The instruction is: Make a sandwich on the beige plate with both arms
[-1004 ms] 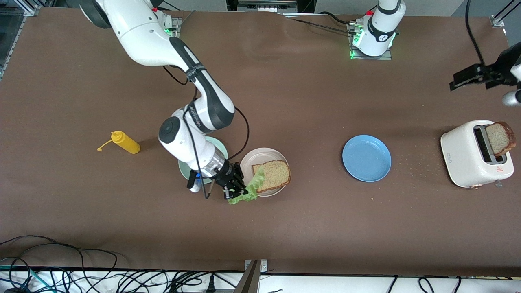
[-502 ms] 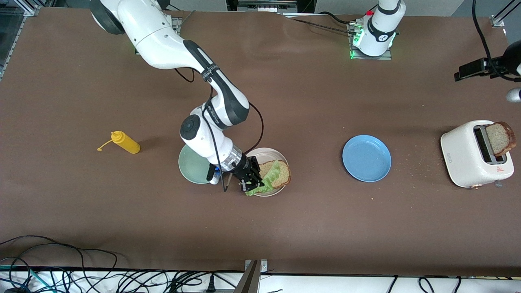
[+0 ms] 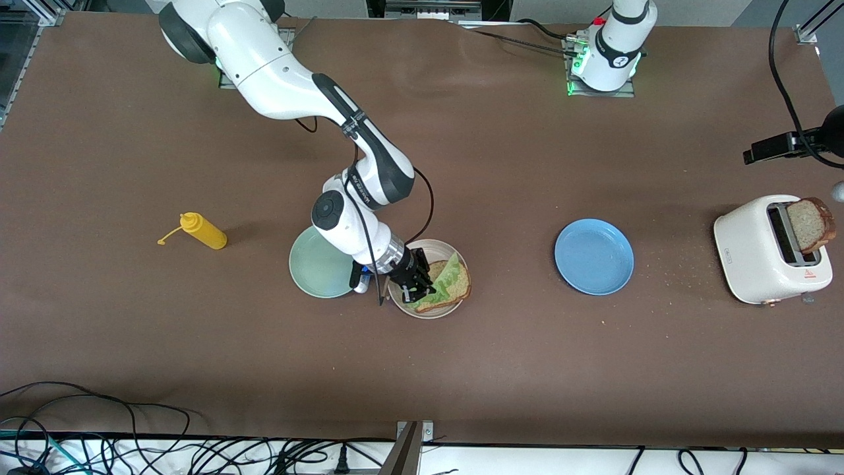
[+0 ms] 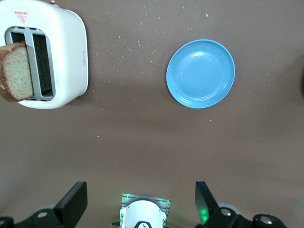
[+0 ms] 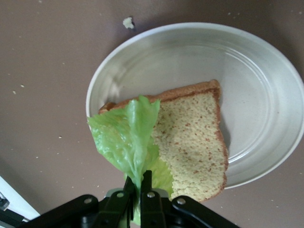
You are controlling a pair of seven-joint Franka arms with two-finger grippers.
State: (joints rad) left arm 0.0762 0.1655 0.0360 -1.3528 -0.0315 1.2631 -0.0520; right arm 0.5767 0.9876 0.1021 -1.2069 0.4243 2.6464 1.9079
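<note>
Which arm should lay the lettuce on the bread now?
The right. Its gripper is shut on the lettuce leaf over the bread slice on the beige plate. The left gripper waits open, high over the table's toaster end.

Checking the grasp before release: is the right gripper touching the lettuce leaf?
Touching. In the right wrist view the right gripper has its fingers pinched shut on the lettuce leaf, over the bread slice.

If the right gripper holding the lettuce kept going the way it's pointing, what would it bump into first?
Probably the bread slice on the beige plate. The right gripper is shut on the lettuce leaf, which hangs over that slice, so the leaf would touch down first. How high it sits above the bread is unclear.
</note>
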